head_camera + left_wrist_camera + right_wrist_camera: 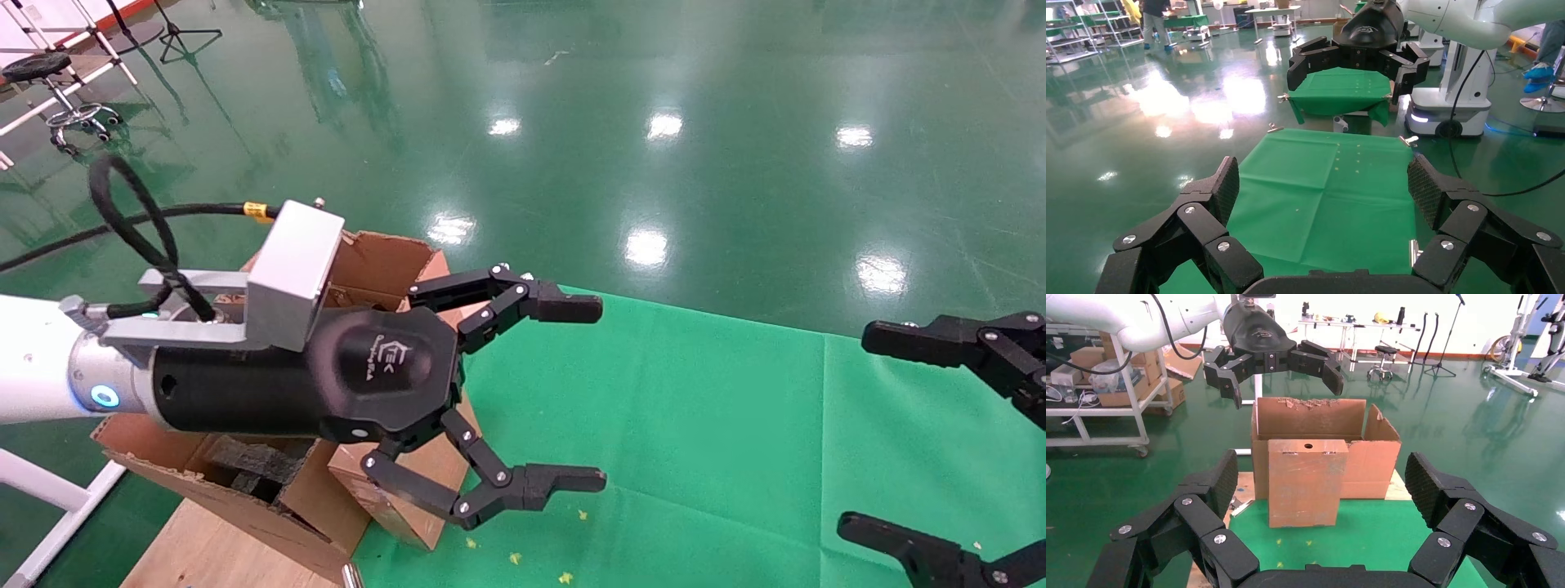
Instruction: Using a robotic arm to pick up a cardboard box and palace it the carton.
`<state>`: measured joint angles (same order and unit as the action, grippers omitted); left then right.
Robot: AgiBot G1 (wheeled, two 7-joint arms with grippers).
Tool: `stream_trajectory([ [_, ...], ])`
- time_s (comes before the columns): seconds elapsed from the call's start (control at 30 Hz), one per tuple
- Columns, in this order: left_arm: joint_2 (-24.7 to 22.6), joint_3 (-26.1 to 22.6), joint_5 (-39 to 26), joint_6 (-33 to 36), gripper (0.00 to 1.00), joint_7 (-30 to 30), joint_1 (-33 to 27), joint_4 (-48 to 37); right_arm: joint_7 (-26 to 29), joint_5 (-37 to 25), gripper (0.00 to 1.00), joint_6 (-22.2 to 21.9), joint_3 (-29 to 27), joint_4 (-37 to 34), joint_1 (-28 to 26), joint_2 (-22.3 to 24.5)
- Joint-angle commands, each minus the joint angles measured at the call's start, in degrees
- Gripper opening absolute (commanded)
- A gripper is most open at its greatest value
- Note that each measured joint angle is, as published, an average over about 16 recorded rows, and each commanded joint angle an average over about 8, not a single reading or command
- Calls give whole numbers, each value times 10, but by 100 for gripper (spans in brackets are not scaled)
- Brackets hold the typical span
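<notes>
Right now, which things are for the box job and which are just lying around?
For the job: the left gripper, open above the carton; the right gripper, open.
Just around: green cloth, stool, trolley.

Bright overhead lamps threw white glare spots across the glossy green floor (654,163) from twelve to three o'clock in the head view, shadows stayed soft, and focus held crisp throughout, edges slightly bowed.

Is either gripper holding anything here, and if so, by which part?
Nothing is held. The left gripper hangs open above the carton; the right gripper is open over the green cloth.
</notes>
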<state>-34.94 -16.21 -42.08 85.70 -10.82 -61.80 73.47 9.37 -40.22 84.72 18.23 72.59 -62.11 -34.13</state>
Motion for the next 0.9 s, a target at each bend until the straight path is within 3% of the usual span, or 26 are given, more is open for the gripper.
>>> stream_trajectory([
  [0.03,0,0,1,0,100,0,1,0,0,0,100,0,0,0,0,0],
  [0.1,0,0,-1,0,100,0,0,1,0,0,90,0,0,0,0,0],
  [0.3,21,-18,-60,0,100,-15,-27,16,0,0,18,0,0,0,0,0],
  [0.37,31,-29,-99,-5,100,-30,-44,23,0,0,2,0,0,0,0,0],
  [0.53,45,-50,-171,-18,100,-64,-74,32,0,0,0,0,0,0,0,0],
  [0.8,49,-61,-211,-22,100,-71,-94,31,0,0,0,0,0,0,0,0],
  [0.9,53,-75,-270,-25,100,-90,-123,34,0,0,0,0,0,0,0,0],
])
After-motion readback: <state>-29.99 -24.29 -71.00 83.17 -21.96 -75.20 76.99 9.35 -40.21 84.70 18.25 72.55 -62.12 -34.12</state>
